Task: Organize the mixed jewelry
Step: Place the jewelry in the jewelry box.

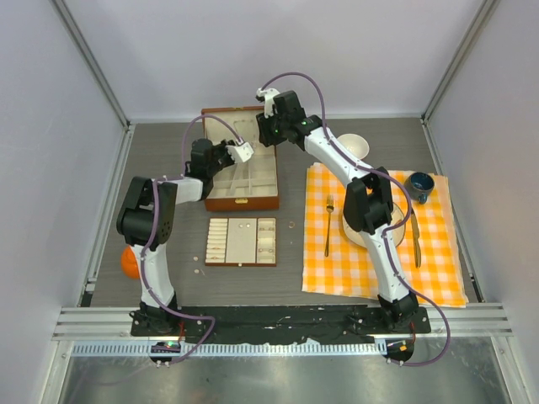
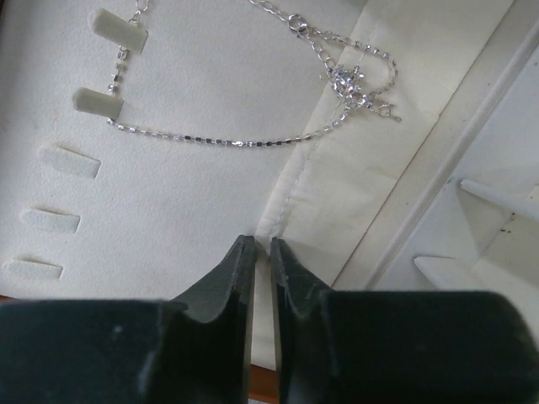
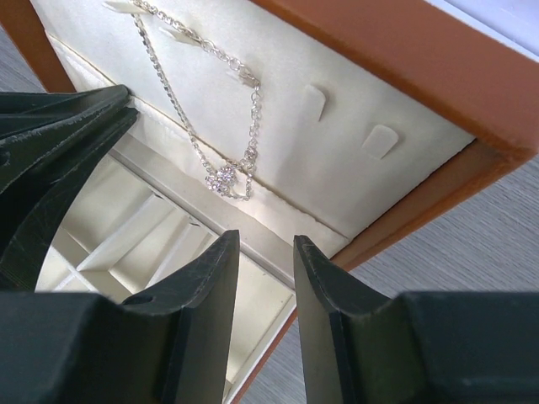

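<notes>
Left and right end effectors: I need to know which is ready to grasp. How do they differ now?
The left end effector has its fingers almost together, only a slit between; the right end effector stands clearly open. The left reaches the wooden box from its left side, the right from its right side. Both hold nothing, and both face the chain necklace on the cream lid lining.

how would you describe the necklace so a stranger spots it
Find the open brown wooden box at the far centre. On its cream padded lid lining hangs a thin silver chain necklace with a glittering cluster pendant; the neighbouring pale tabs are bare.
</notes>
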You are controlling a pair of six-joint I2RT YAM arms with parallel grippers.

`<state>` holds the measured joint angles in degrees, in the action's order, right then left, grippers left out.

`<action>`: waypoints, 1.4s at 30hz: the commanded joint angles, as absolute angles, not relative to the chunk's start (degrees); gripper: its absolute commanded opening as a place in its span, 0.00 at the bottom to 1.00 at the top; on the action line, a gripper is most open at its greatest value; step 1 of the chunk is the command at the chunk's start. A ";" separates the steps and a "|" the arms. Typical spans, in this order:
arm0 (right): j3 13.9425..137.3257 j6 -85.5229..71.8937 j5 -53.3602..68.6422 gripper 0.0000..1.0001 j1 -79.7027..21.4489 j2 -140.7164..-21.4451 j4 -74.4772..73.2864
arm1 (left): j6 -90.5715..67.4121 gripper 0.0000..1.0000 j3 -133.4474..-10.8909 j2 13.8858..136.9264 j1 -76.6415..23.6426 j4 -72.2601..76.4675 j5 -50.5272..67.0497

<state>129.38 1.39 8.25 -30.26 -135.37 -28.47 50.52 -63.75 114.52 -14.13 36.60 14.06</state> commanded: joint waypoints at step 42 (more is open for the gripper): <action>128.14 0.88 8.53 0.39 -32.70 -130.34 -26.89 | 48.69 0.12 -62.58 103.01 -13.62 24.70 20.39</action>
<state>128.31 1.13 9.08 -32.42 -135.37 -28.49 49.58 -62.83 106.04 -13.76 21.21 21.96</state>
